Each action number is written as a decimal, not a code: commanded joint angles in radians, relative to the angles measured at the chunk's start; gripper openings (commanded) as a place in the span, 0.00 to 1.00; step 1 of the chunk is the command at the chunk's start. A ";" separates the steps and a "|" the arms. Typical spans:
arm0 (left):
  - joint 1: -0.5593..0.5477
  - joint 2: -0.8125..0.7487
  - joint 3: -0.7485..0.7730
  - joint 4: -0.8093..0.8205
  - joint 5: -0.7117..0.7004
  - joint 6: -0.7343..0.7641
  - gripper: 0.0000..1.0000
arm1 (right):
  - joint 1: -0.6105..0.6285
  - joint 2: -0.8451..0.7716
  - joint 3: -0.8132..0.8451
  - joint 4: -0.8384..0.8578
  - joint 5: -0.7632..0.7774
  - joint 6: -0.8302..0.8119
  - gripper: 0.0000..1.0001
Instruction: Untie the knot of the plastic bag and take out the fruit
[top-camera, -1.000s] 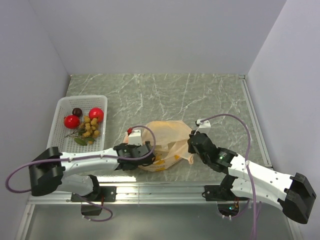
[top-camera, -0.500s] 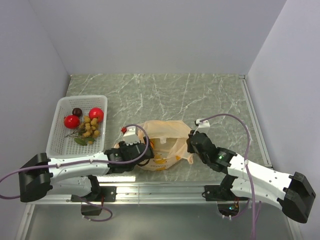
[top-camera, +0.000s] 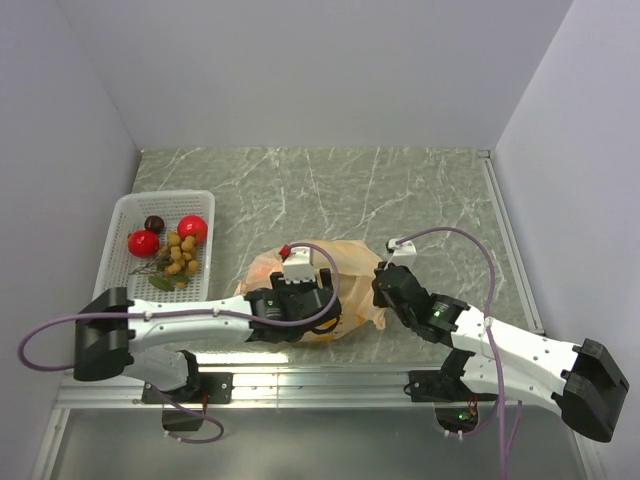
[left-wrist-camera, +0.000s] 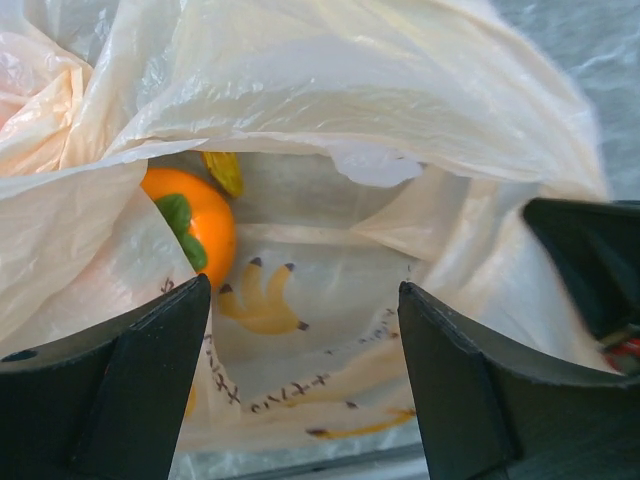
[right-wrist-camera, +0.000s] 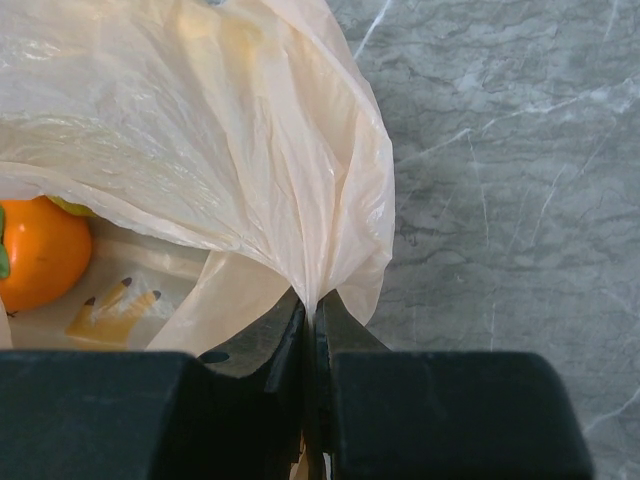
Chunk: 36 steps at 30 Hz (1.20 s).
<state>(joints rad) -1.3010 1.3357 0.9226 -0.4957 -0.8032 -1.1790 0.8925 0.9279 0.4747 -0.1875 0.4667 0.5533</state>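
Moved over the plastic bag (left-wrist-camera: 350, 80), left gripper (left-wrist-camera: 302, 300) gapes wide; right gripper (right-wrist-camera: 312, 305) pinches its edge.

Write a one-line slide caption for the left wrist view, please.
Open left hand at the mouth of the plastic bag, with one orange fruit visible inside.

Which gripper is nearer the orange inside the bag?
Left gripper, open, faces the orange at the mouth of the bag; the right gripper pinches its far edge.
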 joint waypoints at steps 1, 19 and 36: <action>0.005 0.060 0.051 -0.015 -0.077 0.057 0.82 | 0.010 -0.006 0.033 0.022 0.015 0.007 0.11; 0.230 0.091 -0.172 0.149 0.097 0.156 0.92 | 0.010 -0.006 0.012 0.025 0.020 0.011 0.11; 0.232 -0.228 -0.436 0.517 0.311 0.274 0.99 | 0.011 -0.014 0.019 0.013 0.016 0.013 0.11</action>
<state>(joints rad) -1.0710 1.1896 0.4896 -0.0723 -0.5232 -0.9642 0.8974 0.9440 0.4747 -0.1761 0.4507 0.5598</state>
